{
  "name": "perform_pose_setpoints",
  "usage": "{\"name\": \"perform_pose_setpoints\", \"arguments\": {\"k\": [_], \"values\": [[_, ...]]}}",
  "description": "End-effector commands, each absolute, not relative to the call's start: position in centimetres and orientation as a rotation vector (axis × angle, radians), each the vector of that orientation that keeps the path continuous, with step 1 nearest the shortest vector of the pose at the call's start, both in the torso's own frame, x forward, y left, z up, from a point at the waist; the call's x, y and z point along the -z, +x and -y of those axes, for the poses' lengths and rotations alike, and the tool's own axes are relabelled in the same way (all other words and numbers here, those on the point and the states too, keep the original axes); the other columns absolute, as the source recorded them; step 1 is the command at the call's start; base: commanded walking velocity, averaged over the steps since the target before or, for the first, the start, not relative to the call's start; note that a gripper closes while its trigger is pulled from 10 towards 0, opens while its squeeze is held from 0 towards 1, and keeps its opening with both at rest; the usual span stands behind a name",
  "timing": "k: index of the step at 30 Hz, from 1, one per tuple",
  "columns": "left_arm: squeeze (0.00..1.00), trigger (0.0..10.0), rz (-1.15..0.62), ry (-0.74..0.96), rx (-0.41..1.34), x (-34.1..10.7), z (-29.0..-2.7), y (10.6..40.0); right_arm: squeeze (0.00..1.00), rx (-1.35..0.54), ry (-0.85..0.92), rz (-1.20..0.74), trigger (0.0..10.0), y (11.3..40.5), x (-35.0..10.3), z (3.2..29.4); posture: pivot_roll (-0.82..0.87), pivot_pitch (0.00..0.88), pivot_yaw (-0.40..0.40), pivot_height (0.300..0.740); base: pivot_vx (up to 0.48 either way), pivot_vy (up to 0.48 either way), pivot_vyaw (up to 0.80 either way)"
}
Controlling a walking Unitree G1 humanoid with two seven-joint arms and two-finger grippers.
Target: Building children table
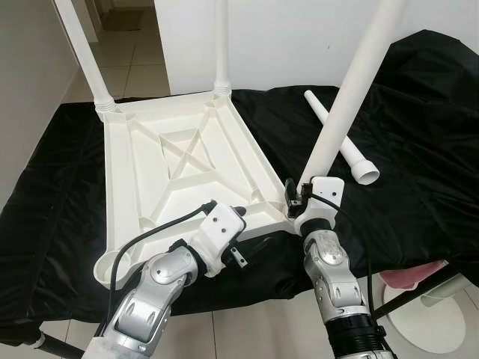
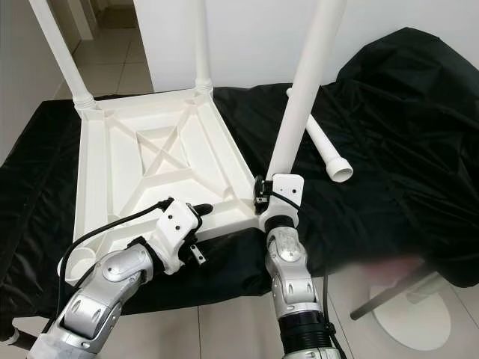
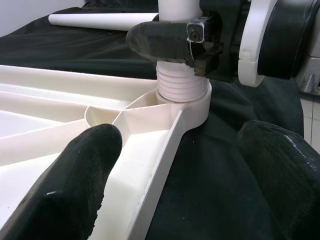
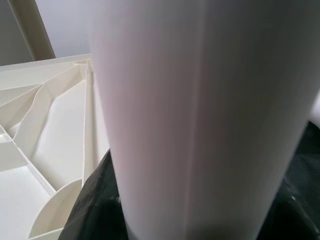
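Upturned white ribbed plastic tabletop (image 1: 179, 157) lies on a wrinkled black cloth (image 1: 419, 142); smooth round white legs stand in its two far corners. Right gripper (image 1: 298, 196) clamps a third white tubular leg (image 1: 346, 97) just above its ridged thread, seated in the near corner socket. Left gripper (image 1: 238, 217), fingers spread wide, straddles the tabletop's near rim beside that socket. A loose white leg (image 1: 340, 138) lies on the cloth beyond.
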State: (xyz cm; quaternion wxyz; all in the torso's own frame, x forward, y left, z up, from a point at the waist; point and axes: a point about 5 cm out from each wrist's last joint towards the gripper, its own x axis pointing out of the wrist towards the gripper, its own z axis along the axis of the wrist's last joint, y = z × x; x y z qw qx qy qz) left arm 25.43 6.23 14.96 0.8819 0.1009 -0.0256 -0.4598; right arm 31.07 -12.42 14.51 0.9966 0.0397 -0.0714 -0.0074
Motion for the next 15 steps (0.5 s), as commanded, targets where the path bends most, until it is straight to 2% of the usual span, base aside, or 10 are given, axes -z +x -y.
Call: {"name": "perform_pose_setpoints", "arguments": {"k": [1, 2, 4, 13, 14, 15], "values": [[0.0, 10.0, 0.052, 0.207, 0.914, -15.0, -6.4, 25.6, 0.0, 0.023, 0.125, 0.093, 10.0, 31.2, -13.7, 12.6, -0.03, 0.018, 0.032, 0.74, 0.0, 0.0, 0.0], [0.0, 10.0, 0.054, 0.2, 0.907, -15.1, -6.4, 25.7, 0.96, 0.008, 0.129, 0.102, 10.0, 31.2, -13.9, 12.7, -0.03, 0.018, 0.032, 0.74, 0.0, 0.0, 0.0], [0.0, 10.0, 0.054, 0.2, 0.905, -15.1, -6.4, 25.8, 1.0, -0.009, 0.14, 0.116, 10.0, 31.2, -14.1, 12.7, -0.03, 0.018, 0.033, 0.74, 0.0, 0.0, 0.0], [0.0, 10.0, 0.053, 0.199, 0.909, -15.1, -6.3, 25.8, 1.0, -0.129, 0.096, 0.192, 10.0, 30.9, -15.4, 13.2, -0.04, 0.025, 0.039, 0.74, 0.0, 0.0, 0.0], [0.0, 10.0, 0.053, 0.199, 0.909, -15.1, -6.3, 25.8, 0.41, -0.136, 0.095, 0.195, 10.0, 30.9, -15.5, 13.3, -0.04, 0.025, 0.039, 0.74, 0.0, 0.0, 0.0], [0.0, 10.0, 0.051, 0.193, 0.918, -15.1, -6.2, 25.8, 0.0, -0.183, 0.078, 0.207, 10.0, 31.0, -15.7, 13.9, -0.05, 0.027, 0.042, 0.74, 0.0, 0.0, 0.0]]}}
